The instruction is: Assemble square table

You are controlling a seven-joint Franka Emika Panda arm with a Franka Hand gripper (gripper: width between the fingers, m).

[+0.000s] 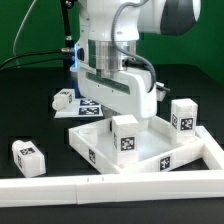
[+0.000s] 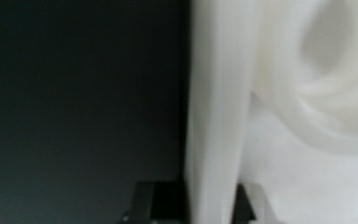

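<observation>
Pinching narrowly, the gripper (image 2: 197, 203) has its jaws closed on a thin white wall, the raised rim of the tabletop (image 1: 150, 148) (a round hole's curve shows beside it in the wrist view). One tagged leg (image 1: 125, 136) stands upright on the tabletop, just before the gripper. A second leg (image 1: 27, 153) lies well apart, toward the exterior view's left.

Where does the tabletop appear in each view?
Exterior view: tabletop, centre, below the arm, beside the rail.
Wrist view: likely the blurred white close-up filling half the picture.
Shared landmark: the gripper, shut on its rim.
</observation>
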